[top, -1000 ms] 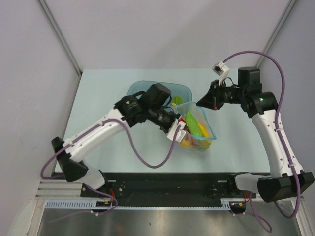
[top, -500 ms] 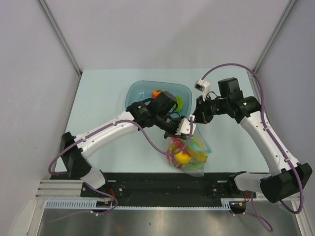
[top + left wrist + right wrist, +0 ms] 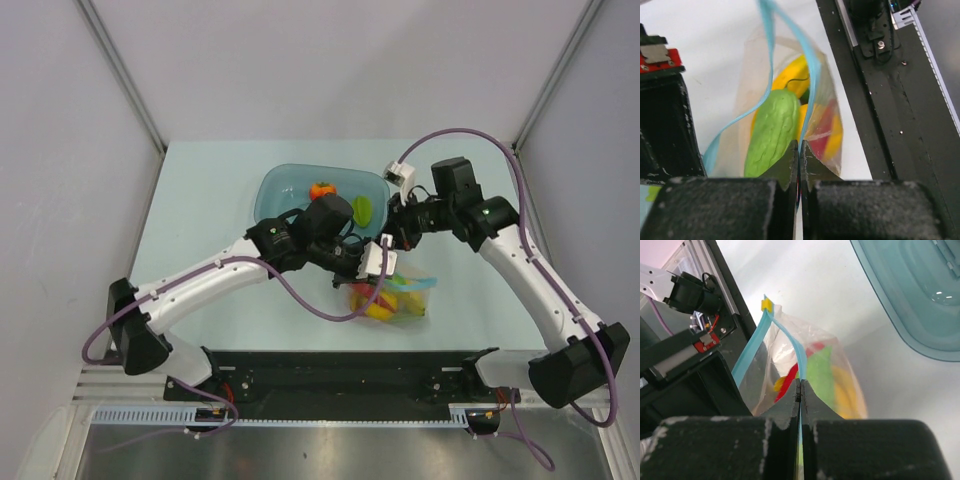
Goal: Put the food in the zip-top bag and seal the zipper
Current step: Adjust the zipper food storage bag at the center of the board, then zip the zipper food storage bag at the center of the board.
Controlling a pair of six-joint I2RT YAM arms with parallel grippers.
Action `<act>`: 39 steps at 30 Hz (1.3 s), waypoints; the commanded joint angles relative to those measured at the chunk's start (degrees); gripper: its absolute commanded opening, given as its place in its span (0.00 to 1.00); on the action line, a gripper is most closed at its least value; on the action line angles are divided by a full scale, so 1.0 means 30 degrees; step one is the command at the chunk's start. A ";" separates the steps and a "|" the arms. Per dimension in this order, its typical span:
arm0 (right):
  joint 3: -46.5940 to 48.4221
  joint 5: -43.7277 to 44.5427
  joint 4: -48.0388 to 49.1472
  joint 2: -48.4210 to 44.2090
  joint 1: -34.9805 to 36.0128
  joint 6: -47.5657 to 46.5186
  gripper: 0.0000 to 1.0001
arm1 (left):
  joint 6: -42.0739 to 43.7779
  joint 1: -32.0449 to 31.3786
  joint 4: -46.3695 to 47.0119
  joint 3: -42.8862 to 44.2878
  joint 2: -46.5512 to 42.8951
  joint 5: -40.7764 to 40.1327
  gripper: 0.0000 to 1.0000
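The clear zip-top bag (image 3: pixel 392 298) hangs over the table's front middle, with toy food inside. Both grippers hold it by its mouth. In the left wrist view a green vegetable (image 3: pixel 771 134), a yellow piece (image 3: pixel 792 75) and a red piece (image 3: pixel 823 122) show through the plastic. My left gripper (image 3: pixel 800 146) is shut on one side of the blue zipper (image 3: pixel 811 65). My right gripper (image 3: pixel 800 383) is shut on the other blue strip (image 3: pixel 792 342), near a yellow tab (image 3: pixel 767 304). From above, the left gripper (image 3: pixel 378 262) and right gripper (image 3: pixel 397 233) are close together. The mouth gapes open.
The translucent blue-green tray (image 3: pixel 285 185) stands behind the bag and holds a red tomato (image 3: pixel 322 190) and a green starfruit (image 3: pixel 362 209). Its corner shows in the right wrist view (image 3: pixel 920 295). The black rail (image 3: pixel 350 365) runs along the table's near edge, close to the bag.
The bag has come toward the front edge and now sits lower and flatter. My right gripper has moved left, close to the left gripper. The tomato in the tray is now uncovered.
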 commanded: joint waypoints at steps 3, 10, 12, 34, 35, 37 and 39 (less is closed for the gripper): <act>0.1037 -0.0261 0.0366 0.0417 0.0054 -0.1195 0.00 | -0.2856 0.0349 0.2538 -0.0159 0.0116 -0.1880 0.16; 0.0921 -0.0233 0.0218 -0.0139 0.0054 -0.1137 0.00 | -0.7473 0.3419 0.6630 -0.3991 -0.4653 0.1629 0.79; 0.0892 -0.0145 0.0218 -0.0140 0.0053 -0.1225 0.00 | -0.8245 0.5265 0.8509 -0.5890 -0.6001 0.1895 0.96; 0.0657 0.0265 -0.0250 -0.0373 0.0083 -0.2221 0.00 | -1.3631 0.7762 2.3803 -1.5863 -0.5716 0.3595 0.74; 0.0628 0.0323 -0.0309 -0.0432 0.0054 -0.2221 0.00 | -1.4016 0.7733 2.4706 -1.6037 -0.5512 0.3653 0.73; 0.0569 0.0411 -0.0368 -0.0520 0.0083 -0.2221 0.00 | -1.4488 0.7442 2.5182 -1.6068 -0.5071 0.3741 0.65; 0.0540 0.0412 -0.0455 -0.0608 0.0054 -0.2308 0.00 | -1.4517 0.7264 2.5301 -1.6068 -0.4866 0.3887 0.56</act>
